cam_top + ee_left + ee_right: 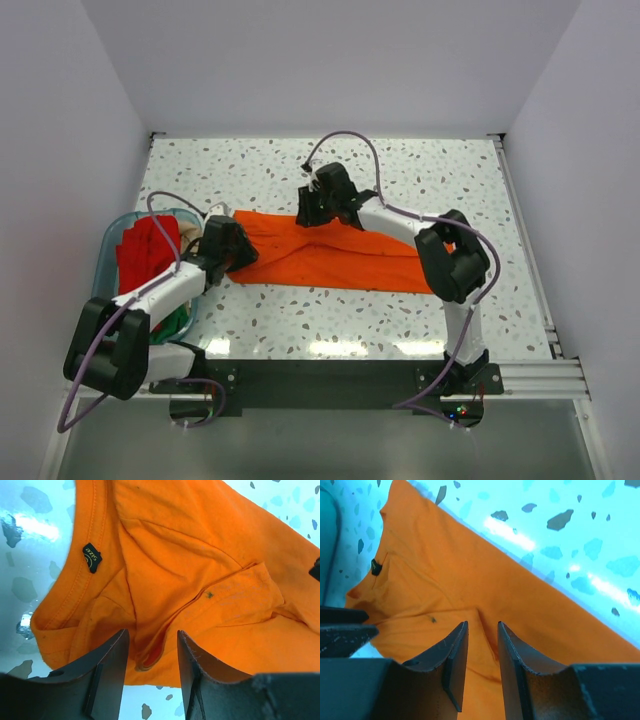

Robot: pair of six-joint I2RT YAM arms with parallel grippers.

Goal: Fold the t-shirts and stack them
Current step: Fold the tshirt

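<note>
1. Left tool point(236, 250): jaws narrow, closing on a bunched fold at the near hem of the orange t-shirt point(330, 255). In the left wrist view, creases run into the gap between the fingers point(107, 670).
2. Right tool point(316, 207): jaws narrow, over a raised ridge of the same shirt at its far edge, about mid-length.
3. Orange t-shirt: lies as a long crumpled band across the middle of the surface point(400, 170). Its collar end, with a black neck label point(91, 557), is at the left, just beside the tub point(108, 245). Its right end runs under the right arm.
4. Tub: translucent teal, at the left edge, holding a red t-shirt point(147, 250) and green cloth point(176, 322).
5. Open room: bare speckled surface lies beyond the shirt toward the far wall, and in a narrower strip along the near edge.
</note>
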